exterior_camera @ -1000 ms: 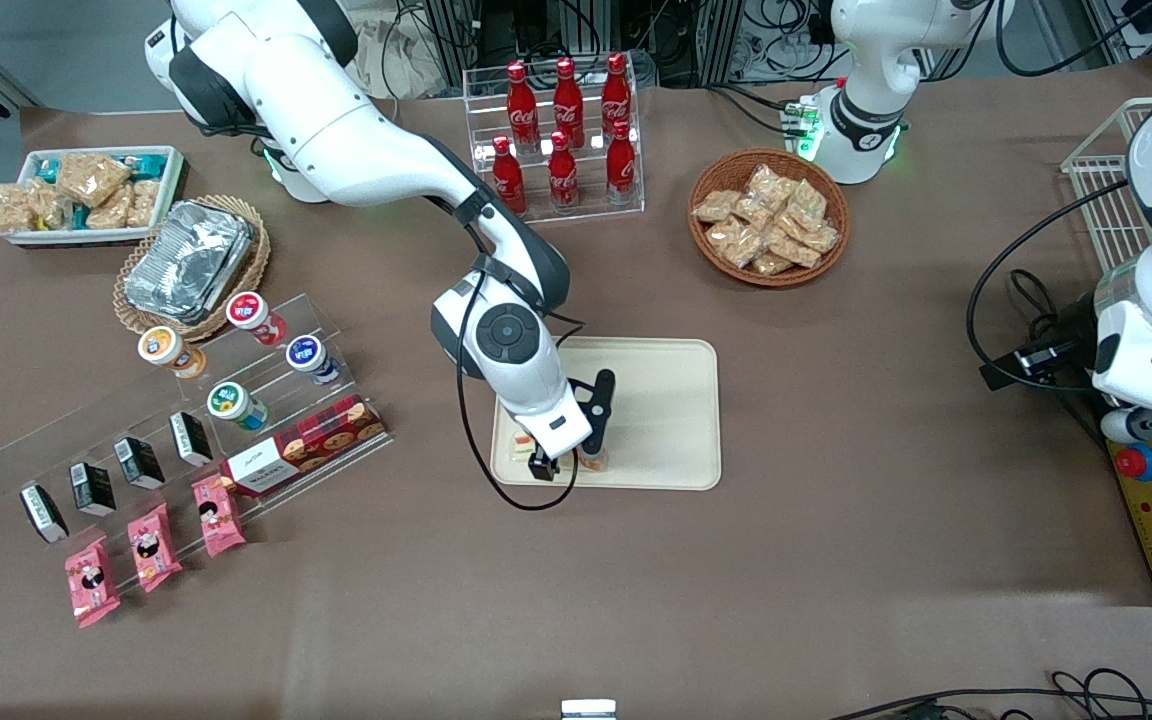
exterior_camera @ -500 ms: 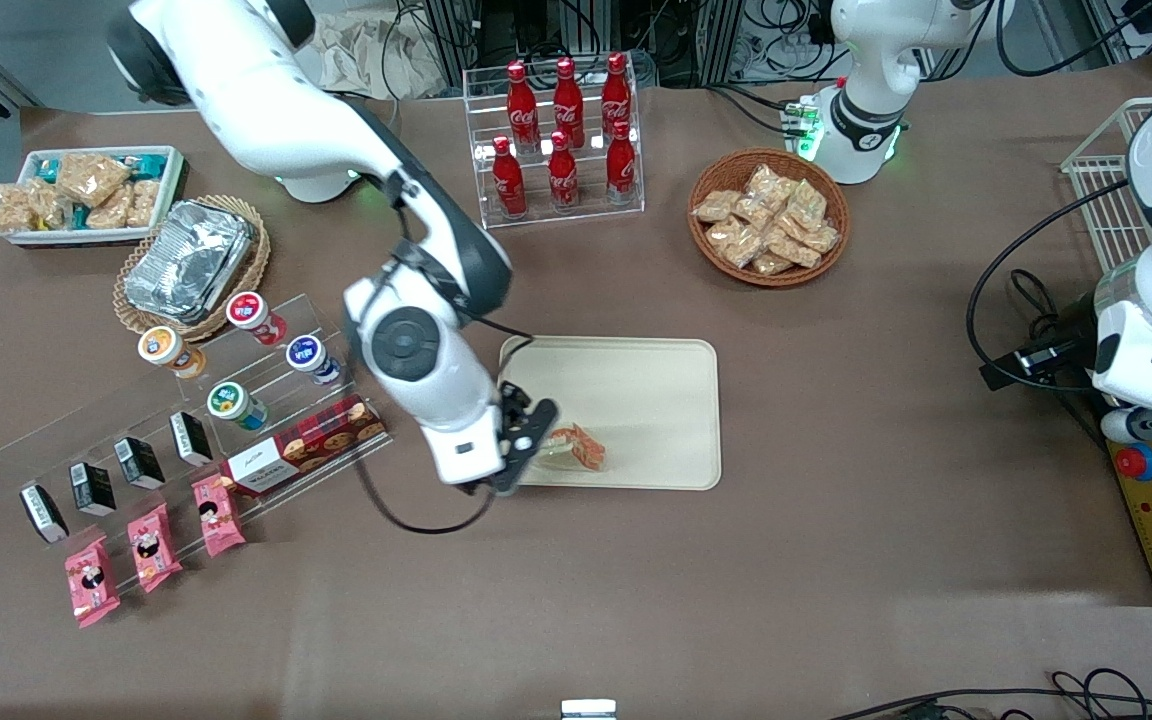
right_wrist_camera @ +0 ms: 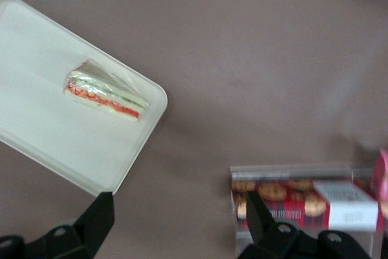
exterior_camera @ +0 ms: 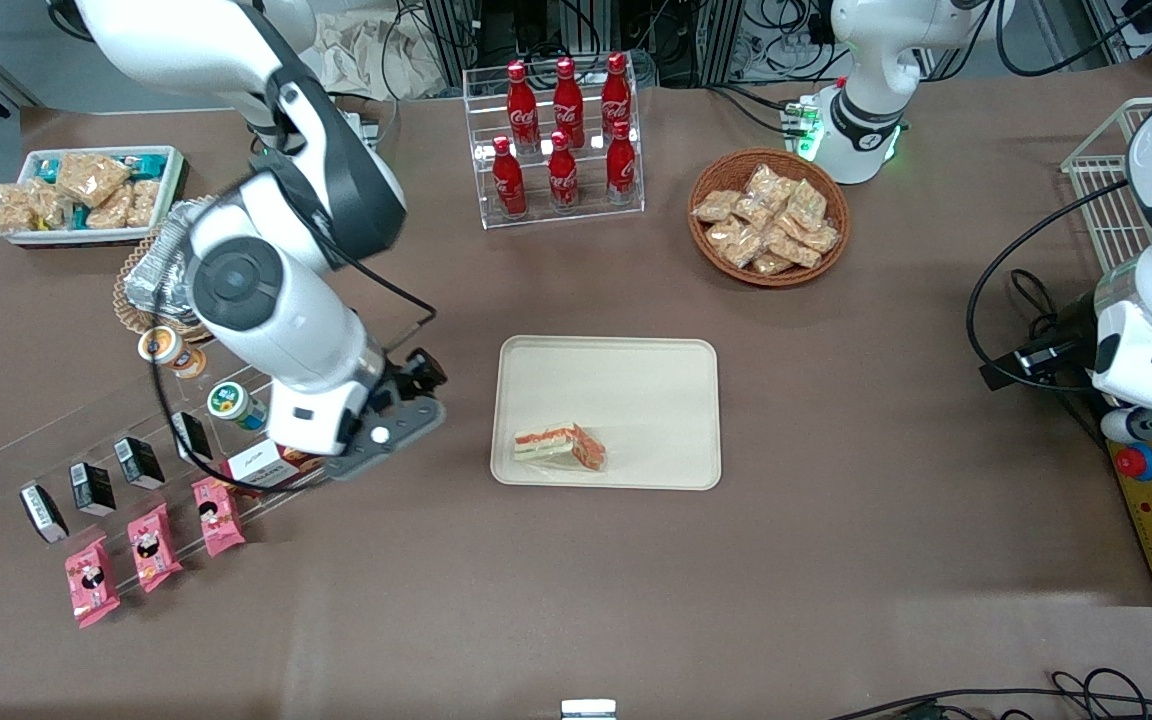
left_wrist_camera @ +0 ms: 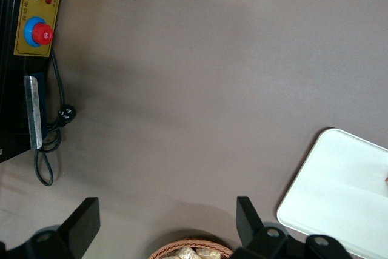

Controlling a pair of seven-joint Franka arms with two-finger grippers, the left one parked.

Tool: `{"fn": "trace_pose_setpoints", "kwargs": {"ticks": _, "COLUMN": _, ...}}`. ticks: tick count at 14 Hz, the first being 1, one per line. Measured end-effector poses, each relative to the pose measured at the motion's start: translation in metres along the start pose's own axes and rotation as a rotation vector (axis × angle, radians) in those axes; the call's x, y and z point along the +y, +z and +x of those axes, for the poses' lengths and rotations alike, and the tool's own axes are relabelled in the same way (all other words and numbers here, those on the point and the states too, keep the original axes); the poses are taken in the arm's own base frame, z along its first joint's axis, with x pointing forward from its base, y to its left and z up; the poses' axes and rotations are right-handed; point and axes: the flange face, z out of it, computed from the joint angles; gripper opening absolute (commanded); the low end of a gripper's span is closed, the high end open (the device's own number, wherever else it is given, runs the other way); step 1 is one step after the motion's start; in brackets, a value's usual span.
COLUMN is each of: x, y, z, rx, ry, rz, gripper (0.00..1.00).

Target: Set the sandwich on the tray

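Nearest the front camera, along the desk's [exterior_camera: 576, 600] front edge toward the working arm's end, three pink snack packs [exterior_camera: 151, 545] lie flat in a row. Just above them stands a clear stepped rack [exterior_camera: 56, 440] with small black cartons [exterior_camera: 116, 470], a red biscuit box [right_wrist_camera: 297, 201] and round-lidded cups [exterior_camera: 231, 402].

The end effector [exterior_camera: 414, 395] hangs over the biscuit box, well apart from the tray [exterior_camera: 636, 370] and holding nothing; its two fingers [right_wrist_camera: 97, 219] are spread wide, one over the tray's corner and one over the box in the wrist view.

Near the middle of the desk lies the cream tray, flat. The sandwich [exterior_camera: 558, 446] rests inside it on its side, close to the tray's front edge and near the corner toward the working arm. Its white bread, orange-red and green layers show through clear wrap [right_wrist_camera: 106, 92].

Farther from the camera, a wicker basket [exterior_camera: 768, 215] of tan snack packets sits toward the parked arm's end. A clear stand of red cola bottles [exterior_camera: 561, 130] sits near the back edge. A foil container [exterior_camera: 186, 255] in a basket and a small white tray of snacks [exterior_camera: 86, 192] sit toward the working arm's back corner.
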Motion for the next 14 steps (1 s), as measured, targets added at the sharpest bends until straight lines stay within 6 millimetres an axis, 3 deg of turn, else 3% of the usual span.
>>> {"fn": "trace_pose_setpoints", "kwargs": {"ticks": 3, "x": 0.026, "y": -0.027, "z": -0.015, "rx": -0.003, "ry": 0.121, "rz": -0.006, "gripper": 0.98}}
{"fn": "trace_pose_setpoints", "kwargs": {"ticks": 8, "x": 0.125, "y": -0.063, "z": -0.047, "rx": -0.008, "ry": 0.278, "rz": -0.003, "gripper": 0.98}}
{"fn": "trace_pose_setpoints", "kwargs": {"ticks": 14, "x": 0.205, "y": -0.076, "z": -0.076, "rx": -0.009, "ry": 0.402, "rz": 0.001, "gripper": 0.98}}
